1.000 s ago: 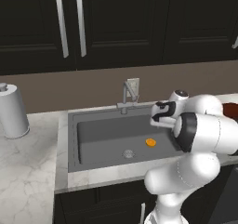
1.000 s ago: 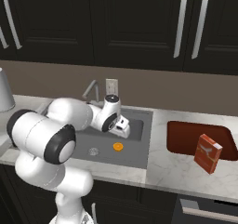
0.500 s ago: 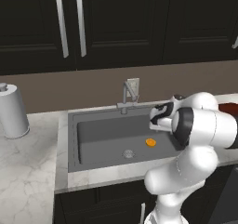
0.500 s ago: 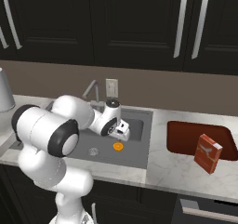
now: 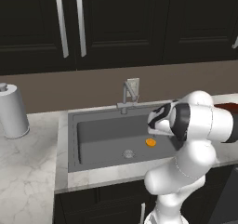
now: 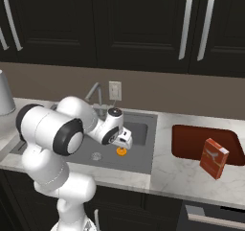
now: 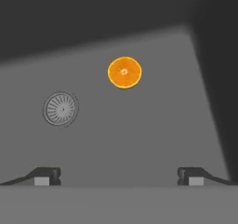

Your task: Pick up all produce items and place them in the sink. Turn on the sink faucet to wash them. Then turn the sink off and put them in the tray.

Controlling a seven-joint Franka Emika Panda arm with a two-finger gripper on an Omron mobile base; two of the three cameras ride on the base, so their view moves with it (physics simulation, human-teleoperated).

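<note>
Hand view is showing the gripper [image 7: 118, 176] hanging over the sink [image 7: 139, 135] floor with its two fingertips [image 7: 46, 175] standing wide apart, nothing lying between them and nothing touching them. Beyond the tips, one orange slice [image 7: 124, 72] is lying flat on the basin floor, cut face up, and one round metal drain [image 7: 60, 108] is sitting near it, apart from it.

In the left base view, the white arm is bending over the near right part of the sink [image 5: 65, 139], and the gripper [image 5: 158, 121] is hovering just above the single orange slice [image 5: 150, 142], which is resting on the basin floor just beside the drain [image 5: 128, 153]. Behind the sink, one faucet [image 5: 128, 95] is standing upright at the back rim, with one white outlet plate [image 5: 134, 85] on the wall just behind it. Well to the side of the sink, one paper towel roll [image 5: 12, 109] is standing on the marble counter [image 5: 28, 172].

In the right base view, one dark red tray [image 6: 191, 141] is sitting on the counter beside the sink, on the far side from the towel roll, and one red box [image 6: 214, 157] is leaning upright at the tray's near edge. Above the sink, dark cabinet doors [image 6: 143, 24] with long metal handles are lining the wall.
</note>
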